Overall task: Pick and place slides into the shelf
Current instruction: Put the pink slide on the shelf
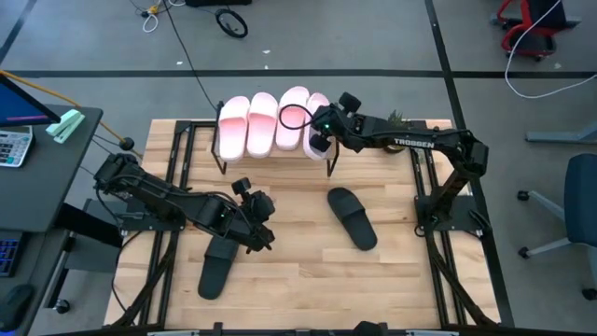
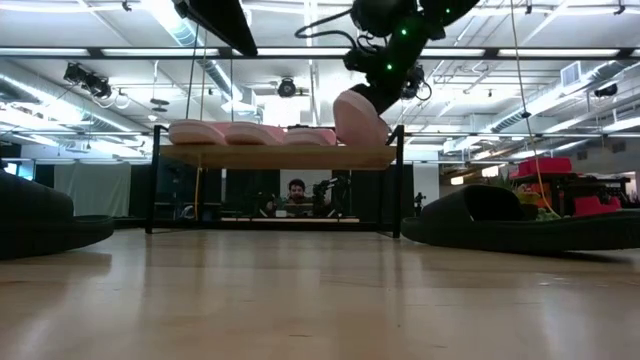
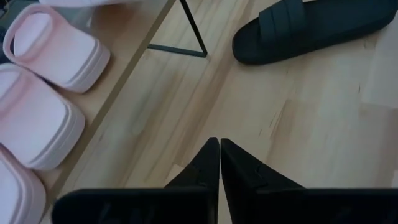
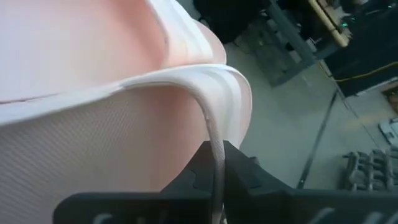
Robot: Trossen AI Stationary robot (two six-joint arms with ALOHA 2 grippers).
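The shelf stands at the table's far side, its plank top carrying pink slides. Three of them lie flat side by side. My right gripper is shut on the fourth pink slide at the shelf's right end. One black slide lies sole-down at the table's middle, another toward the near left. My left gripper, shut, hovers over bare wood just beyond the far end of that left black slide. My right gripper pinches the pink slide's strap at its thin edge between the two fingers, coming from the table's right and slanting down. The slide stands tilted on its side, its lower part on the shelf's plank next to the third pink slide.
A wooden tabletop with free room near its near edge and between the black slides. Metal arm mounts run along both sides. A desk with a calculator stands left of the table. A person sits in the room behind the shelf.
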